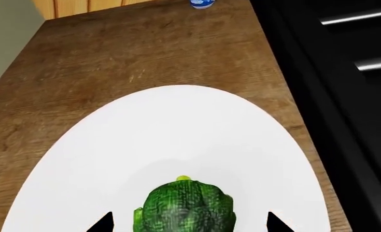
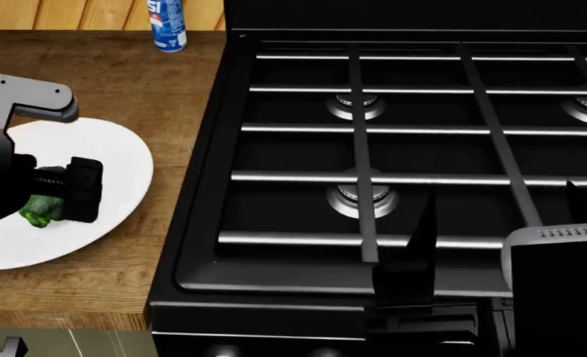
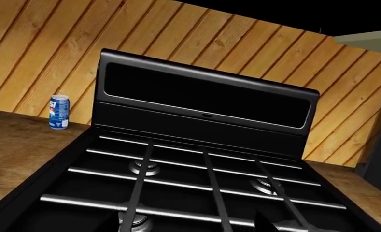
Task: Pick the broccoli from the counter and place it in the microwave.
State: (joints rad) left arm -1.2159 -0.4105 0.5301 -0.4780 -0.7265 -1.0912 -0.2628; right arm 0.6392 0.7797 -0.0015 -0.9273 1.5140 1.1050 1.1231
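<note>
Left fingers (image 1: 106, 223) astride upright broccoli (image 1: 184, 207) on plate (image 1: 177, 130)

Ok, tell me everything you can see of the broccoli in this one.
The broccoli is a small, bright-green, lumpy floret with a paler yellow-green tip. It sits on the white plate on the wood counter, between the two dark fingertips of the left end effector, which flank it with gaps. In the head view that end effector mostly hides it.
</note>
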